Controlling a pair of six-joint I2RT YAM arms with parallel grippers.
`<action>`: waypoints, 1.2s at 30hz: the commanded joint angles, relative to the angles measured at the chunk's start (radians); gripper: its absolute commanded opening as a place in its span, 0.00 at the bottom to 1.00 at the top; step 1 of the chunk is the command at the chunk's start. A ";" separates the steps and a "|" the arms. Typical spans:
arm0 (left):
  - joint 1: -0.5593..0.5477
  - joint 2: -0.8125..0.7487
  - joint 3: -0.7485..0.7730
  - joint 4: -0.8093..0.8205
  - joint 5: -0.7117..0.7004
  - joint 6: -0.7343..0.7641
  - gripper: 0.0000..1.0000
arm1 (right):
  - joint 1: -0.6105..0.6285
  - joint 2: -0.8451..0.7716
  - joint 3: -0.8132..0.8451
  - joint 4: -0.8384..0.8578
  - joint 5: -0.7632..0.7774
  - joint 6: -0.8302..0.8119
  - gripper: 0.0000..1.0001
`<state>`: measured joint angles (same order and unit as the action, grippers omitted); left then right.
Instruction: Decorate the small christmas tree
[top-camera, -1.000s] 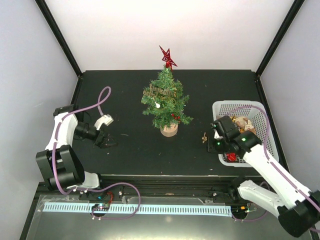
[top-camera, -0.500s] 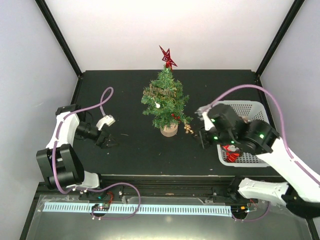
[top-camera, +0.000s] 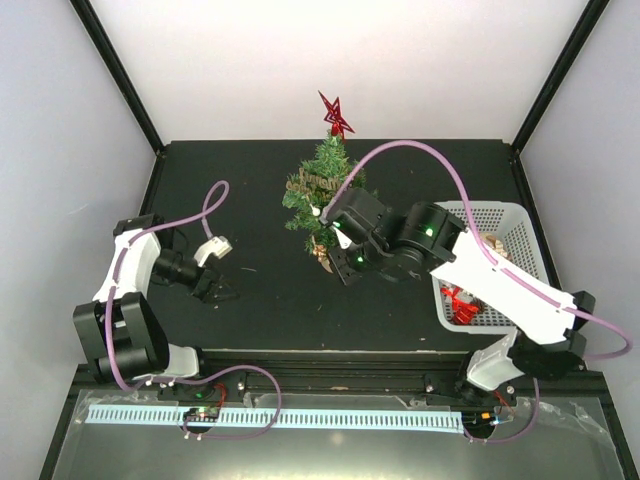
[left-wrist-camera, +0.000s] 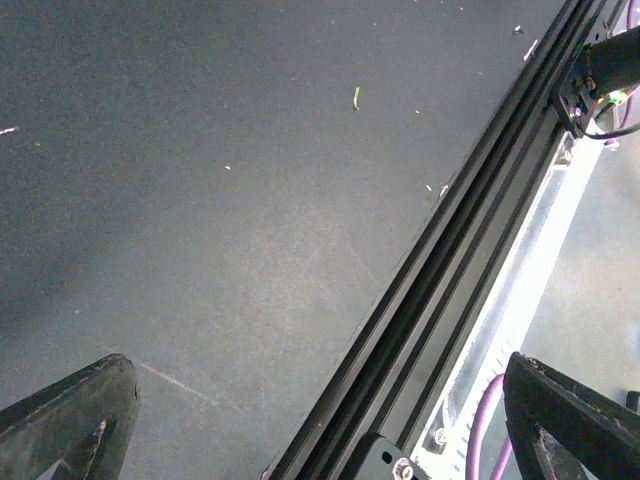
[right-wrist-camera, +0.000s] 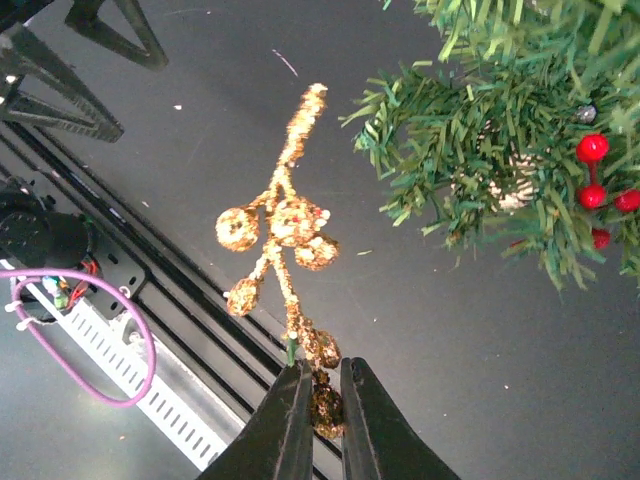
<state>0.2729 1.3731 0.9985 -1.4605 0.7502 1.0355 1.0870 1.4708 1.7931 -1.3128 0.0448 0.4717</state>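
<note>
Left arm (top-camera: 125, 265): folded at the left side, elbow raised, forearm angled in toward the middle and down. Left gripper (top-camera: 214, 290): pointed down, well above the surface, jaws spread wide, nothing between them.

Right arm (top-camera: 500, 280): stretched from its base at the near right corner, up and across to the centre. Wrist turned toward the left. Right gripper (right-wrist-camera: 322, 395): fingers nearly together, pinching the stem end of a gold glitter sprig (right-wrist-camera: 285, 250), which sticks out past the tips.
</note>
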 joint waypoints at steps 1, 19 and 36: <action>-0.004 -0.020 -0.001 0.013 0.006 0.014 0.99 | 0.007 0.080 0.099 -0.067 0.065 -0.022 0.11; -0.001 -0.016 -0.006 0.008 0.010 0.028 0.99 | 0.009 0.095 -0.046 0.094 0.305 0.000 0.09; 0.000 0.001 -0.009 0.003 0.013 0.038 0.99 | 0.095 0.121 -0.051 0.135 0.413 -0.087 0.09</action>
<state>0.2733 1.3685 0.9916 -1.4567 0.7467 1.0401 1.1713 1.5688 1.7046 -1.1954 0.3943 0.4007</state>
